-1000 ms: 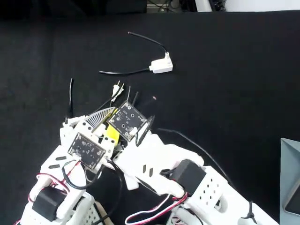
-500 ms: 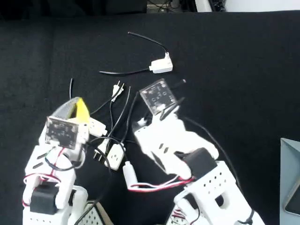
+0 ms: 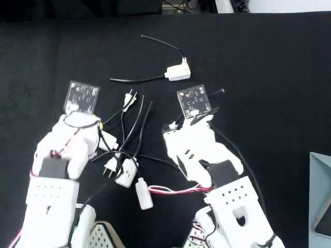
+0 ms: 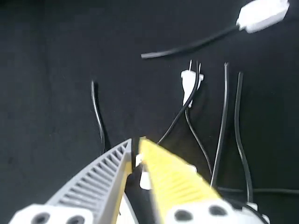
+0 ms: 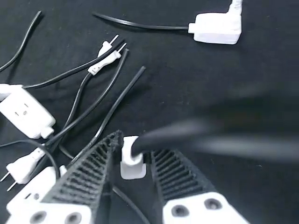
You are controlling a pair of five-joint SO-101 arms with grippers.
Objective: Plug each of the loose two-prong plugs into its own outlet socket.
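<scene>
Separation of the left arm [image 3: 62, 155] and right arm [image 3: 201, 150] has uncovered the cord cluster [image 3: 124, 161] on the counter [image 3: 269, 77]; one plug is already seated. Right tool [image 5: 134, 148] is clamped on a white plug [image 5: 131, 164], black cord attached. Nearest outlet socket [image 5: 25, 114] lies apart from it, beside the left arm. Left tool [image 4: 135, 143]: slightly open, holding nothing.

Cannot read any text, label, brand, number or sign. Cannot make out any print on the circuit board [image 3: 81, 97] left of the tangle of black cords [image 3: 132, 135], nor on the other circuit board [image 3: 195, 101] right of it: too small.
</scene>
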